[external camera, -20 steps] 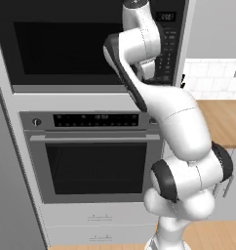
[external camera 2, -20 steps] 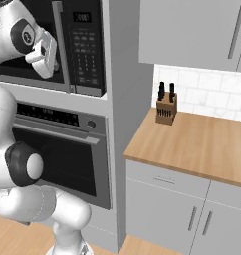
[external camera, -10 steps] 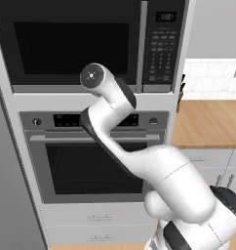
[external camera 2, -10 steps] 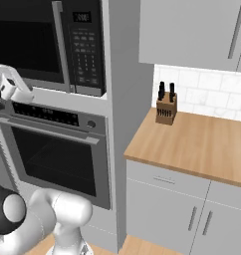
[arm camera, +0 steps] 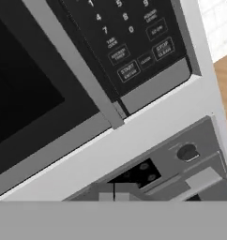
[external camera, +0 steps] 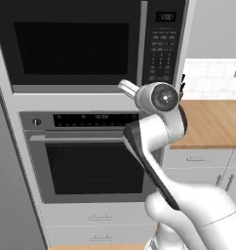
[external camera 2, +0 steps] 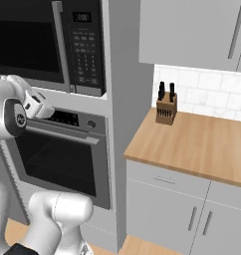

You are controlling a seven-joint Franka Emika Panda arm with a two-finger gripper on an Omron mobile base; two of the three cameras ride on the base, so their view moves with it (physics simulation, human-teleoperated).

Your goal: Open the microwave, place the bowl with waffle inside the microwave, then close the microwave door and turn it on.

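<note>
A simulated kitchen wall of built-in appliances is faced. The microwave door [external camera: 73, 44] is seen shut, its vertical bar handle [arm camera: 75, 63] lying up and beyond the gripper [arm camera: 114, 193], whose fingertips are pressed together, empty. The keypad panel [arm camera: 127, 42] is legible in the hand view; the knife block [external camera 2: 166, 108] is shown in the right base view.

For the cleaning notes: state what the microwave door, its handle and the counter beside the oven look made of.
Wide black microwave door: likely glossy dark glass, with a see-through window. Tall vertical bar handle: apparently brushed metal, silver-grey sheen. Light brown countertop: looks like matte wood, faintly streaked grain.
</note>
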